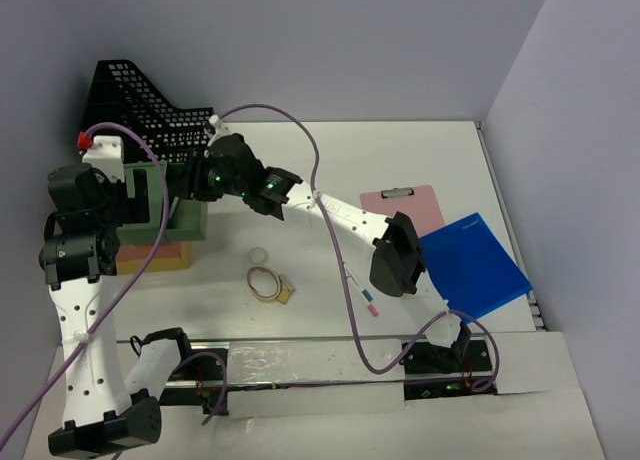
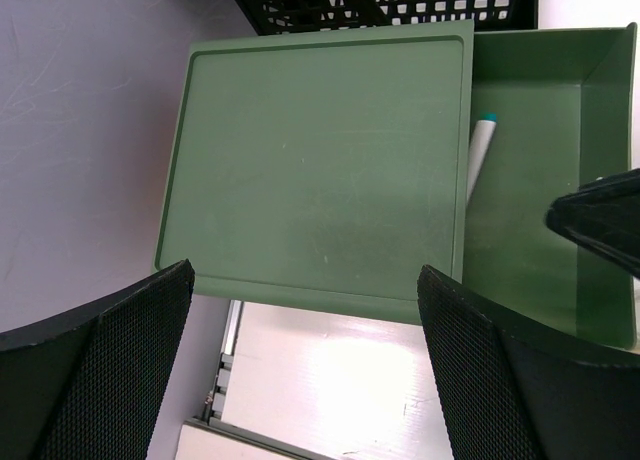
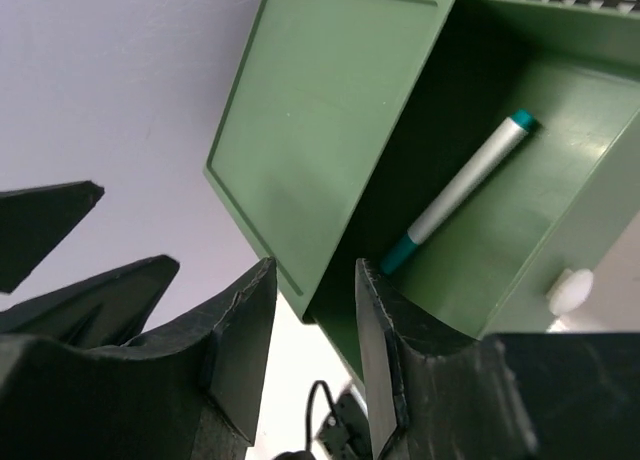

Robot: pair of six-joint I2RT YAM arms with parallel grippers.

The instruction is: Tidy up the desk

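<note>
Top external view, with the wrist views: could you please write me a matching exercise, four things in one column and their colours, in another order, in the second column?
Things:
1. clipboard
2. folder
3. wire rack
4. drawer box

Colours:
A. green
B. pink
C. black
D. blue

Right pairs: 1-B, 2-D, 3-C, 4-A.

Soft, even light falls from overhead, and the worktop (image 1: pixel 400 160) reads bright with only faint shadows. Under the left hand (image 2: pixel 305 270) a white glare patch blows out. Beyond the right hand (image 3: pixel 315 265), the inside of the green box (image 3: pixel 520 210) lies in shadow. The hand's own fingers look dark and slightly soft.
</note>
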